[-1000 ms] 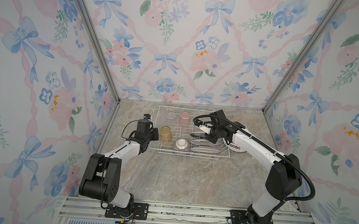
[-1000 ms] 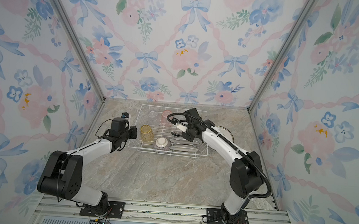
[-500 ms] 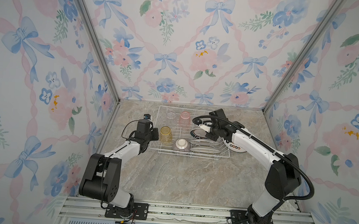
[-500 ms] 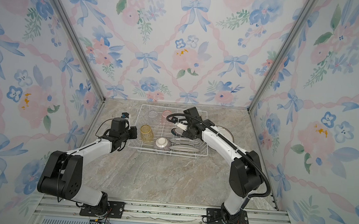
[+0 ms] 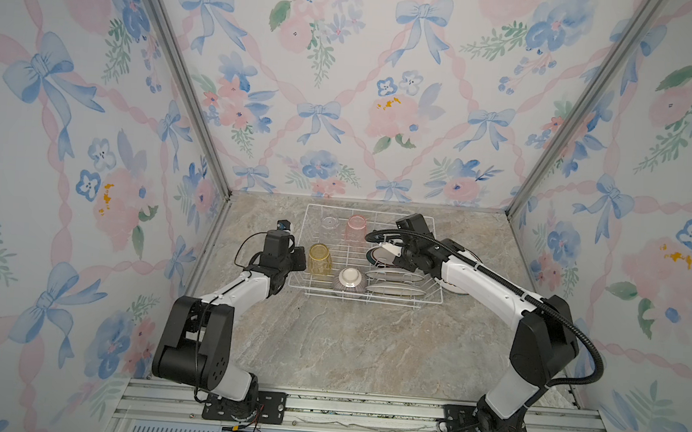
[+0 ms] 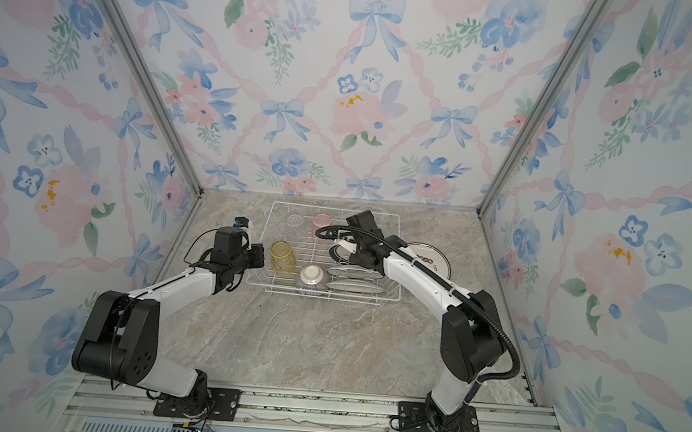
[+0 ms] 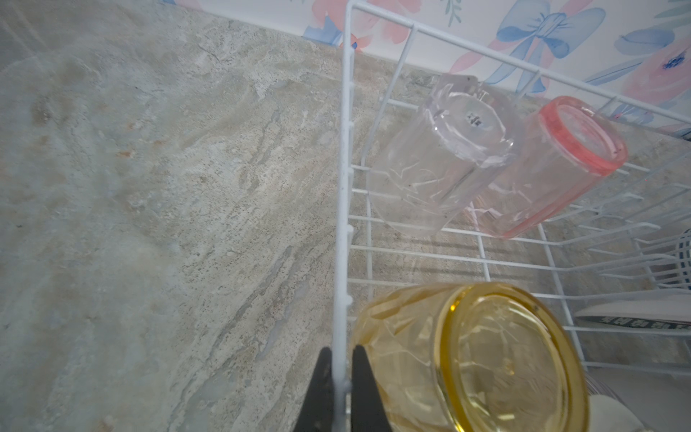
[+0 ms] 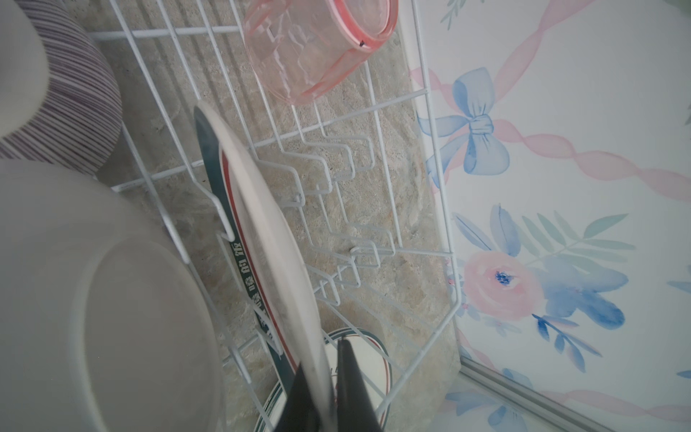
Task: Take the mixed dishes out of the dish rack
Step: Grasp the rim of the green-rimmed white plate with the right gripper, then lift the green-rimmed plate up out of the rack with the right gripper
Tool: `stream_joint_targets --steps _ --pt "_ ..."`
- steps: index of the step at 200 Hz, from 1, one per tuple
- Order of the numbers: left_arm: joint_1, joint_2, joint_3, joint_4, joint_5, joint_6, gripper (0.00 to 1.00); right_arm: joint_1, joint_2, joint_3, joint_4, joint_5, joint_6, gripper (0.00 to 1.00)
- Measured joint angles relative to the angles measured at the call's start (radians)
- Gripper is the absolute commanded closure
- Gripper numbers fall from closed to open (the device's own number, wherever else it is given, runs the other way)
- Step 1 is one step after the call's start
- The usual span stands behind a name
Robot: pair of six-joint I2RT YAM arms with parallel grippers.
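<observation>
1. Step in hand: removal of one plate from the slotted side of the dish rack. The grasp is made. The views do not show whether the plate's lower edge has left its slot.
2. Right gripper: the jaws are clamped on the plate's rim, one finger on each face. The plate stands on edge among the prongs, leaning slightly.
3. Left gripper: the jaws are pinched on the rack's left rim wire, just beside the yellow tumbler. This is judged to brace the rack against the pull.
4. Load remaining in the rack:
   - two more plates, on edge in the nearer slots
   - the striped bowl, inverted
   - the clear tumbler and the pink tumbler, at the far end
5. Already unloaded: one plate lies flat on the table, beside the rack's right side.
6. Next move, as judged:
   - Raise the held plate along its own plane until it clears the prongs and the rim.
   - Carry it right and set it down by the unloaded plate.
   - Keep it from twisting, since a tilted plate may catch a prong and drag the rack
</observation>
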Motion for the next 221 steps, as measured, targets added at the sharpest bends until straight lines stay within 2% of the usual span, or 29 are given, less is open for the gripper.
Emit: stream_joint_targets --steps 114,221 --pt "0.0 0.0 0.0 0.0 0.0 0.0 1.0 0.007 -0.036 -0.058 0.051 0.027 0.0 1.0" --pt "0.0 0.0 0.0 0.0 0.0 0.0 1.0 -0.012 -0.158 -0.098 0.074 0.015 0.06 1.0"
